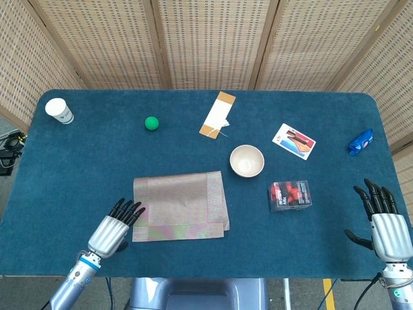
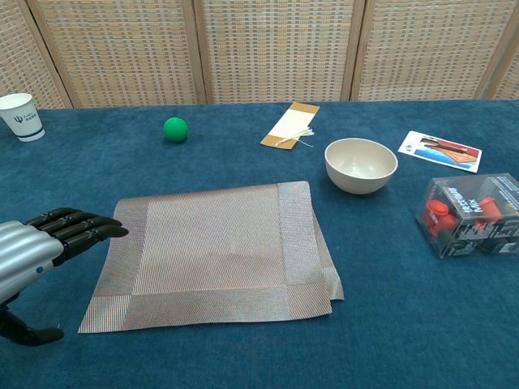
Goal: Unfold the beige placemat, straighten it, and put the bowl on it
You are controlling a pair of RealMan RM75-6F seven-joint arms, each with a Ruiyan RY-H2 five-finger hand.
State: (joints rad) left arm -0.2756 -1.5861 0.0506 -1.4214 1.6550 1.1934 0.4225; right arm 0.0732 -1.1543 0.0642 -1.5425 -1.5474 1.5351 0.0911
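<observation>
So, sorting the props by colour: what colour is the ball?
Green. The ball shows best in the chest view.

A staged robot test station, probably in a lab rather than a home. The surface (image 1: 97,161) is covered edge to edge in dark blue felt-like cloth and is closed off along its far edge by woven-cane screen panels (image 1: 206,42) in wooden frames. Unrelated small props lie scattered across it: a paper cup (image 1: 59,110) at the far left corner, a green ball (image 1: 151,123), a printed card (image 1: 293,141) and a clear box (image 1: 290,196). Bare floor and cables (image 1: 9,145) show beyond the left edge.
</observation>
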